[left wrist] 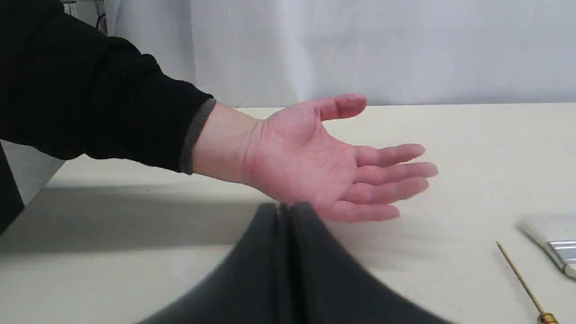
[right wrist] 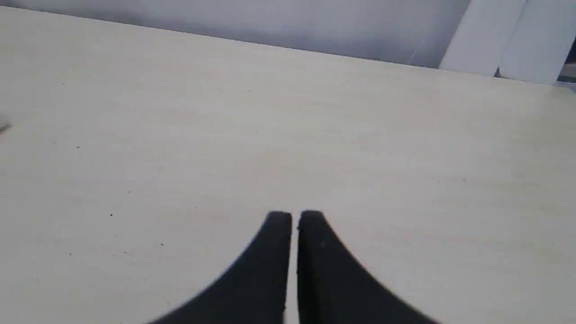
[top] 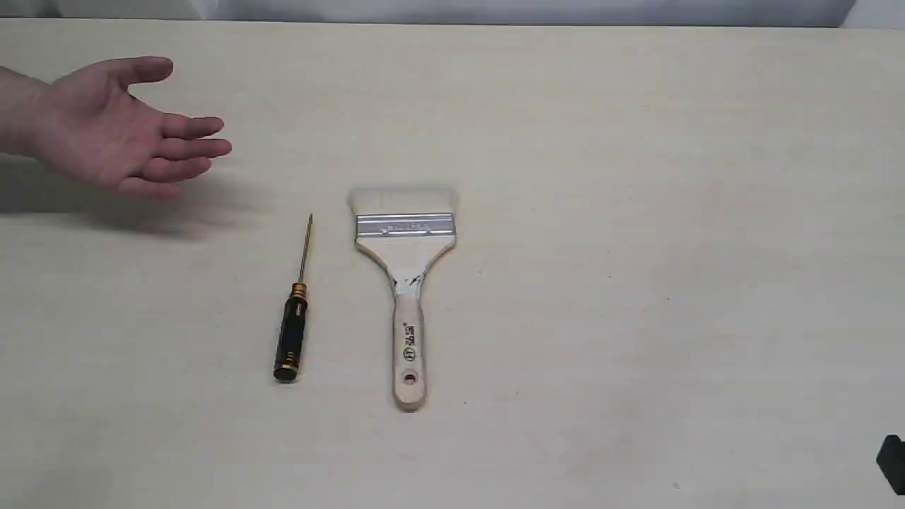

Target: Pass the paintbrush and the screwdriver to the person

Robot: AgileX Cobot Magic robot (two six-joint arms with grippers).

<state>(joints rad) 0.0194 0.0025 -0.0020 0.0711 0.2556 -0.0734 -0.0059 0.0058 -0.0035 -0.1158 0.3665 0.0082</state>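
Note:
The paintbrush (top: 406, 283) lies flat at the table's middle, pale bristles pointing away, wooden handle toward the front. Left of it lies the screwdriver (top: 295, 318), black handle near the front, thin shaft pointing away. The person's hand (top: 113, 131) hovers palm up at the far left; the left wrist view shows that hand (left wrist: 315, 157) with a black sleeve. My left gripper (left wrist: 284, 208) is shut and holds nothing, apart from the hand. My right gripper (right wrist: 294, 215) is shut and empty over bare table. The screwdriver's shaft (left wrist: 519, 279) and the paintbrush's bristles (left wrist: 546, 234) show at the left wrist view's edge.
The pale wooden table (top: 636, 212) ends at a grey-white backdrop (top: 452, 8) at the far side. A black piece of the right arm (top: 892, 461) pokes in at the lower right corner of the exterior view.

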